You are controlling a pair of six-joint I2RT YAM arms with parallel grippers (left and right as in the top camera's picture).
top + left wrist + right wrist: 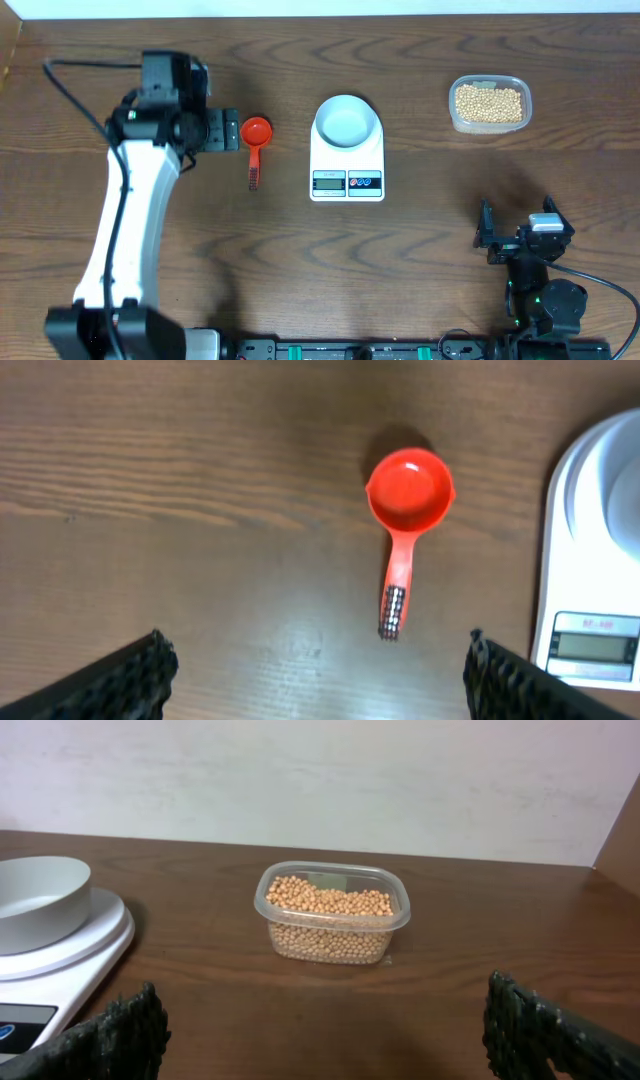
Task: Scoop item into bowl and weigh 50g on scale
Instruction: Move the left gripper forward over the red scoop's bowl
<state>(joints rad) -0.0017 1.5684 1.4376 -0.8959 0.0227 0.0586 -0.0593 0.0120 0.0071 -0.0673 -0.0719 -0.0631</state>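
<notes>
Bowl [347, 121] on scale [347, 178] mid-frame, red scoop [256, 140] left, beans [489, 103] in tub [453, 119] upper right, left gripper [318, 652], right gripper [322, 992] both released.

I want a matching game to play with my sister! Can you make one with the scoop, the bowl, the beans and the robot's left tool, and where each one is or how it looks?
Things:
1. red scoop
2. bowl
3. beans
4. left tool

Places or states:
A. in the clear tub
B. wide open, holding nothing
C. sitting on the scale
D. lying flat, left of the scale

Pairs: 1-D, 2-C, 3-A, 4-B
</notes>
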